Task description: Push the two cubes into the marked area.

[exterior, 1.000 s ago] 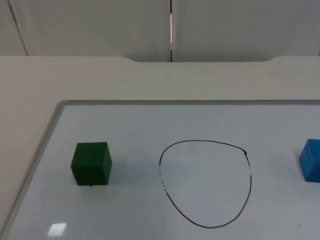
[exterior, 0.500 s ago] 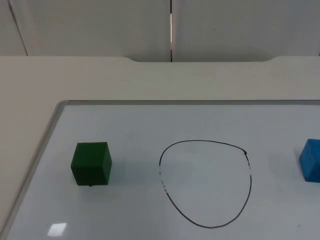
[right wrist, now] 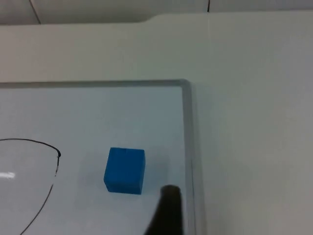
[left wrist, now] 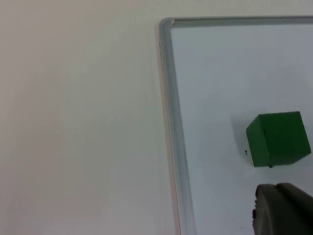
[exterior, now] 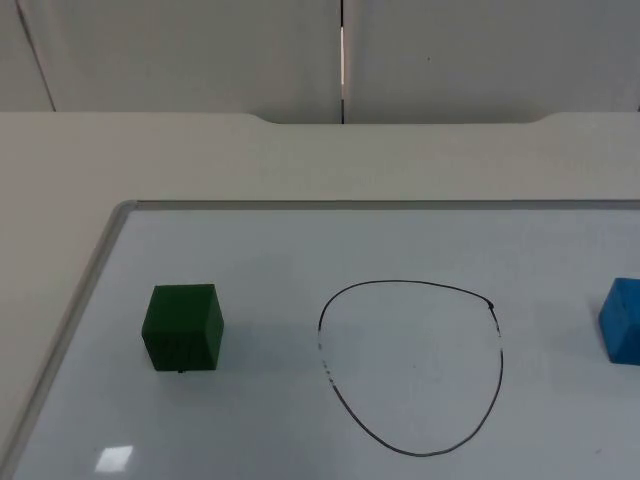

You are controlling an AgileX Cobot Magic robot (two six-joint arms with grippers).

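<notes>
Top view gives you the whole layout: a whiteboard (exterior: 300,240) lying flat on the table (exterior: 200,160), with a hand-drawn black oval (exterior: 412,368) marking the target area roughly in the middle. Your green cube (exterior: 182,327) sits on the board well to the left of that oval, clearly outside the line, and the blue cube (exterior: 622,320) is off to the right of it, also outside and cut by the picture's right edge. Neither cube touches the line. From the left wrist view you can see the green cube (left wrist: 278,139) on the board, a little way in from the board's metal frame (left wrist: 171,127), and one dark fingertip of the left gripper (left wrist: 282,209) is high above the board, not touching the cube as far as you can see. Right wrist view has the blue cube (right wrist: 125,170) between the oval's edge (right wrist: 53,171) and the board's right frame (right wrist: 190,147), with a black fingertip of the right gripper (right wrist: 167,211) high above the board. The left gripper is shut, but for the right one, honestly can't tell how wide the fingers are set.
</notes>
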